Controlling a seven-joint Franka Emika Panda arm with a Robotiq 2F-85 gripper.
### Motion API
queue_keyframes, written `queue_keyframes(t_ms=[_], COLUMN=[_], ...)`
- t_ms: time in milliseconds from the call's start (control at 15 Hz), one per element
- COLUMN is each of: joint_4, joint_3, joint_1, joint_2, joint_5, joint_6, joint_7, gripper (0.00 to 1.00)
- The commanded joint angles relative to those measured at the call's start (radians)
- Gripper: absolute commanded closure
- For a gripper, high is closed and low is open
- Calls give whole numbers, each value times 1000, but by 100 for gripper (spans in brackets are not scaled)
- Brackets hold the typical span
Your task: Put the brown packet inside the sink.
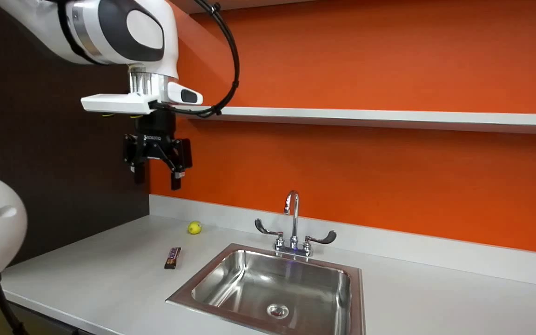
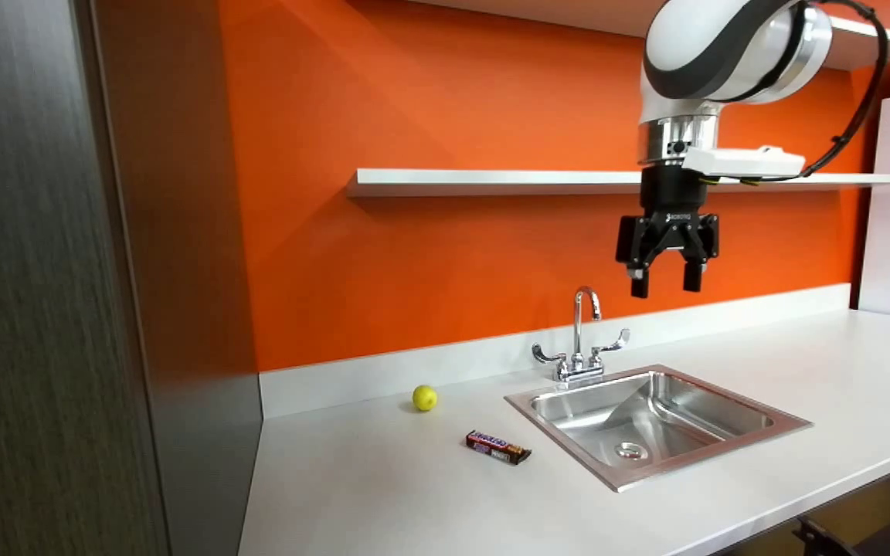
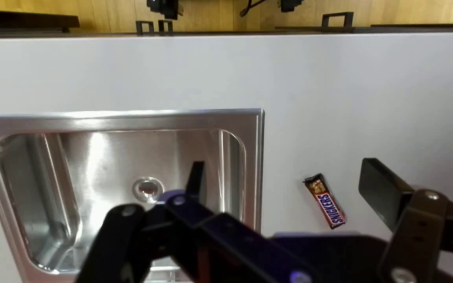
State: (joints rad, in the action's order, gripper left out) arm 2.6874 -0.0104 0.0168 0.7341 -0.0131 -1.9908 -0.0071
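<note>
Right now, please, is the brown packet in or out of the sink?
Out: in all three views, the brown packet lies on the counter beside the sink, not touching it.

Free counter [image 2: 414, 494] separates packet [image 2: 498, 448] and sink [image 2: 711, 451]; faucet [image 2: 577, 359] obstructs the sink's rear.

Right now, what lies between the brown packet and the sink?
Only bare white countertop lies between the brown packet and the sink, as the wrist view and both exterior views show.

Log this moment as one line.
gripper: open, empty, above counter | brown packet: on counter, beside sink | placement: not done
</note>
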Motion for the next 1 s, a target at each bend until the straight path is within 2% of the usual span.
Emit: queue_keyframes(t_ms=[0, 533, 933], joint_4=[-38, -186, -364], joint_3=[71, 162, 153], joint_1=[25, 53, 68], joint_2=[-149, -520, -780], joint_5=[0, -25, -52], joint_6=[-102, -291, -340], joint_7=[47, 137, 166], gripper=[0, 0, 0])
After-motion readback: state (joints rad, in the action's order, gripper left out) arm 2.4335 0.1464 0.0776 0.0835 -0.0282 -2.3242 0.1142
